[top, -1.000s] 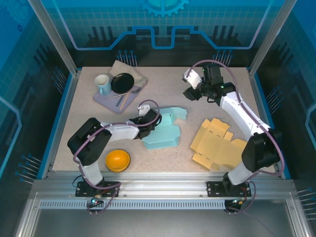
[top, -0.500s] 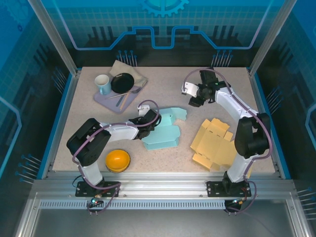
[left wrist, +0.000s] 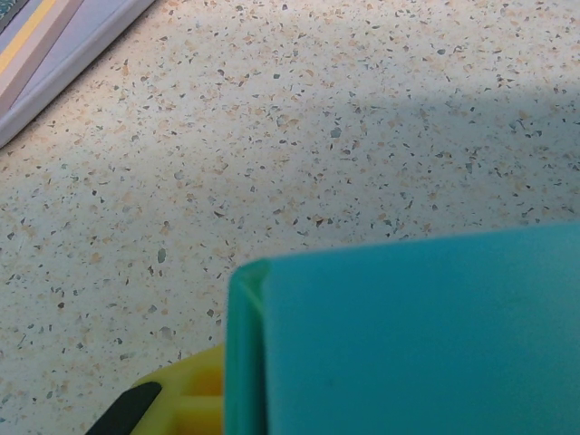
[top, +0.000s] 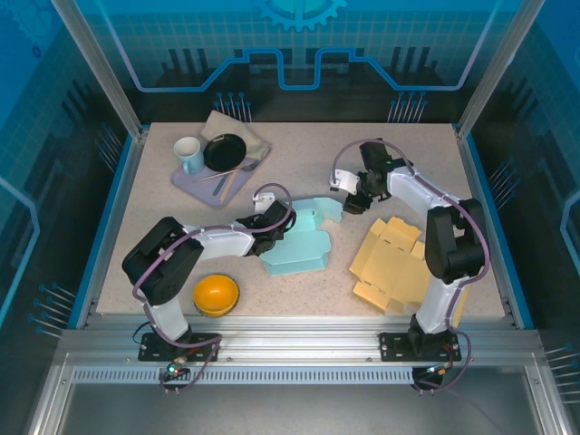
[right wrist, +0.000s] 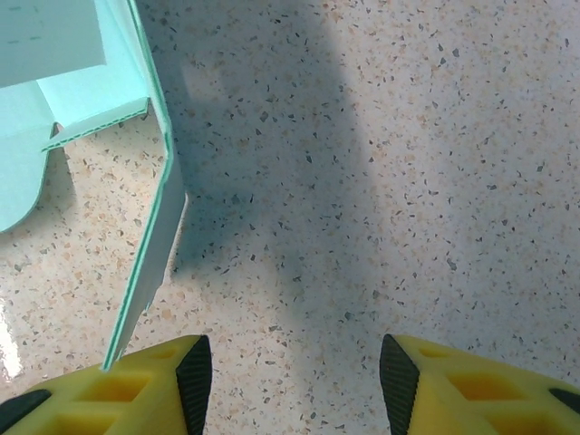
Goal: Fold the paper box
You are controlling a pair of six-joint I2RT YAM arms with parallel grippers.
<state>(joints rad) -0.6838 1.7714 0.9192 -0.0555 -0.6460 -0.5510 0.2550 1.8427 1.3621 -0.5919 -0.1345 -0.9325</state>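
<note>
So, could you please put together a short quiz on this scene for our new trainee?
1. Which arm's fingers grip the teal box?
2. True or false: the right fingers hold something.
3. Which lies closest beside the left arm: A mug, B orange bowl, C tray?
Key: 1 the left fingers; 2 false, they are open and empty; 3 B.

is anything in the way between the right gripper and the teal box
Nothing visible does. Bare table lies between the open right gripper and the upright flap of the teal paper box, which stands close beside one of its fingers.
</note>
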